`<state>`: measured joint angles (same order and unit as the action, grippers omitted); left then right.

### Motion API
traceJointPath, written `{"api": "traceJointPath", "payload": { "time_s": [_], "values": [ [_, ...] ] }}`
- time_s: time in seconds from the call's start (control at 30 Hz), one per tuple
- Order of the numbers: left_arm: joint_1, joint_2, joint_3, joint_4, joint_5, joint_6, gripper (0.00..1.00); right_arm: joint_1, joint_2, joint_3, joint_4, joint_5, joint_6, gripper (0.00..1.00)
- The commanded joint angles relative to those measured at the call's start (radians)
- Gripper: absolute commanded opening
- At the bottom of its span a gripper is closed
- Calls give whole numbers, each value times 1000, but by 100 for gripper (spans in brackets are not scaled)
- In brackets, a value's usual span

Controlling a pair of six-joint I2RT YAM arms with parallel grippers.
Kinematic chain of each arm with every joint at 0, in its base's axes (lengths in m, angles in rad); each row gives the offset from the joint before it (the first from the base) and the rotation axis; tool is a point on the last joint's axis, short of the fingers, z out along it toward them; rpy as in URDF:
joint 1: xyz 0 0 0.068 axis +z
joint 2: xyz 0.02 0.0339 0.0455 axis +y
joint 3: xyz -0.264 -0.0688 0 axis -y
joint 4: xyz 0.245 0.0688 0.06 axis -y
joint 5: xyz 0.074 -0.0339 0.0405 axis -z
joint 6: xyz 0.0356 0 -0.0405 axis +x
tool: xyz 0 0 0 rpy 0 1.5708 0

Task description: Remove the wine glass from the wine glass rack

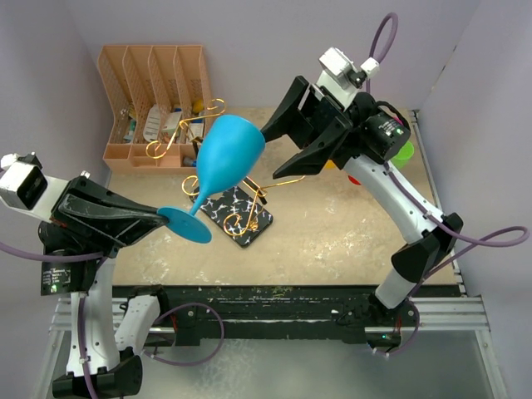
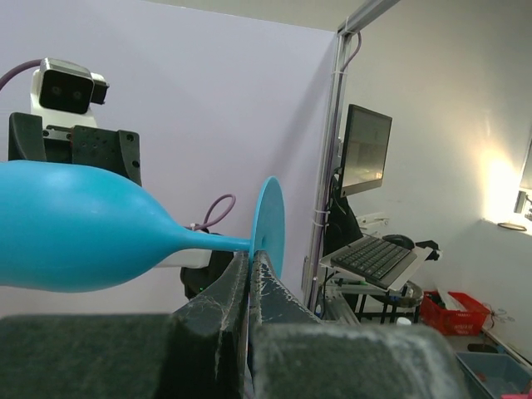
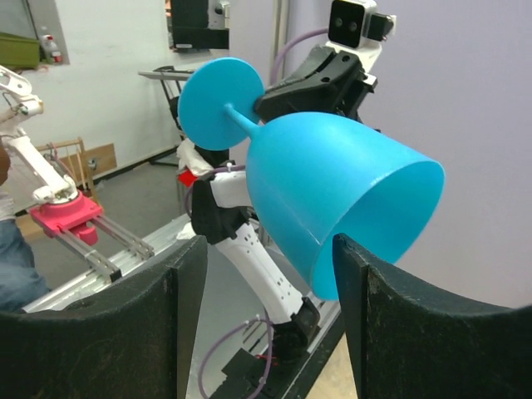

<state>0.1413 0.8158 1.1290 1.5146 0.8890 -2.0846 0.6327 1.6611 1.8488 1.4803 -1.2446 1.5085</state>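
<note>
Clamped shut in left hand [image 2: 251, 264]: foot disc of blue wine glass [image 1: 229, 154], held tilted in the air above wine glass rack [image 1: 241, 218]. Bowl rim close against right hand [image 1: 271, 150], fingers spread wide, gripping nothing; contact unclear. Counted: one wine glass, one rack, two hands. Behind rack on surface [image 1: 332, 224]: one orange slotted organiser [image 1: 154, 91].
</note>
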Motion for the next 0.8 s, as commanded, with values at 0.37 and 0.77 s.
{"api": "traceJointPath", "payload": {
  "time_s": [0.37,0.77],
  "values": [
    [-2,-12,-19,119,-30,-144,0,43,59,74,147,61,155,22],
    [-2,-49,-111,-23,28,-52,70,12,-45,-18,89,-68,122,0]
  ]
}}
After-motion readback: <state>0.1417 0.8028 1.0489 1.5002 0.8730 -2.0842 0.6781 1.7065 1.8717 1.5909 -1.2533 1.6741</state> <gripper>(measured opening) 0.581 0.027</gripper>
